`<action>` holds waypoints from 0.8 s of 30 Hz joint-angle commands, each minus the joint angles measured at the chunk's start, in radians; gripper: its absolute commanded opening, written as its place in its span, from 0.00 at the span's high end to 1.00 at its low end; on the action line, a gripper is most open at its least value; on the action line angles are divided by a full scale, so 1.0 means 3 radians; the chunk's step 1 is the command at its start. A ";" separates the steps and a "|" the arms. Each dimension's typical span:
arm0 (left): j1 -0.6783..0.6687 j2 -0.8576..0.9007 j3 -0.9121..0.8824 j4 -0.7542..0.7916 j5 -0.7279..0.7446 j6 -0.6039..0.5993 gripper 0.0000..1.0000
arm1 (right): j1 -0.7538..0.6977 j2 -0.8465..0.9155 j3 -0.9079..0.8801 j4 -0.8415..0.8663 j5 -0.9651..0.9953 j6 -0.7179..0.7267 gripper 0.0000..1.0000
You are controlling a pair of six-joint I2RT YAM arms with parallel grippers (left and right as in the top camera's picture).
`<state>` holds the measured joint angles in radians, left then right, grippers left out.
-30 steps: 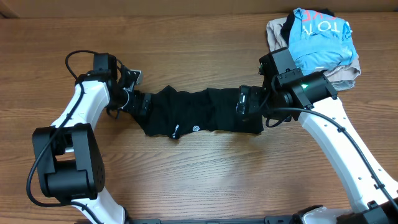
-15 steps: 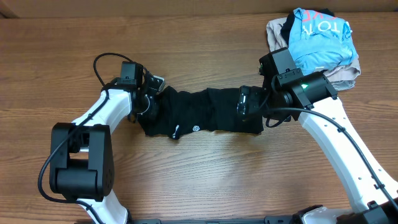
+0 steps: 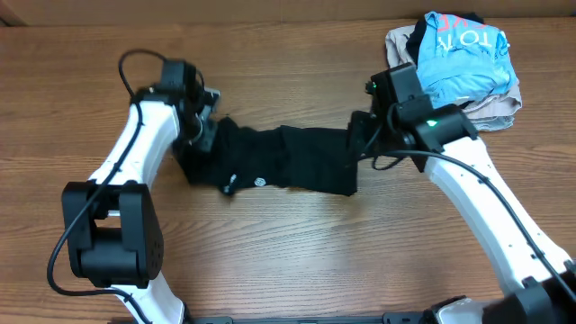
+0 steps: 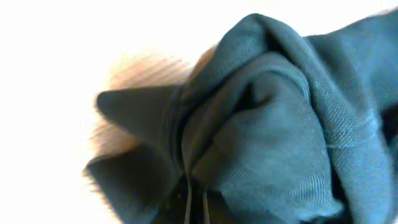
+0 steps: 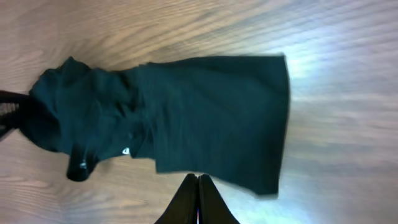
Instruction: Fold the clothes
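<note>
Washed-out table (image 4: 43,37) behind bunched black garment (image 4: 273,124)

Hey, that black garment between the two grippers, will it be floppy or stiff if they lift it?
Probably very floppy: the black garment bunches into soft folds at the left gripper. Lifted by its ends, it would likely sag in the middle, since it lies limp on the table. The fine knit looks light and not slippery.

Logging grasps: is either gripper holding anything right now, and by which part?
Only one holds the black garment: left gripper pinches its bunched left end, right gripper is empty.
</note>
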<state>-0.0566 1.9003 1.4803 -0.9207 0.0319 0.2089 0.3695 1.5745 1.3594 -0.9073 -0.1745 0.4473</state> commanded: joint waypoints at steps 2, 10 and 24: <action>0.0019 -0.0009 0.0518 -0.0296 -0.0130 -0.0022 0.96 | 0.0056 0.0378 -0.0172 0.0298 -0.0214 0.0160 0.96; 0.0013 -0.0009 0.1062 -0.0818 -0.0106 -0.0020 0.96 | 0.0178 0.1133 -0.0200 0.0904 -0.0511 0.0584 0.96; -0.0219 -0.0009 0.1500 -0.0914 0.0889 -0.0024 0.96 | 0.0233 0.1644 -0.0211 0.1043 -0.0571 0.0958 0.96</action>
<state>-0.0830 1.9003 1.8793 -1.2106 0.1543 0.2089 0.4355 2.0209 1.3033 -0.5884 -0.3485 0.7109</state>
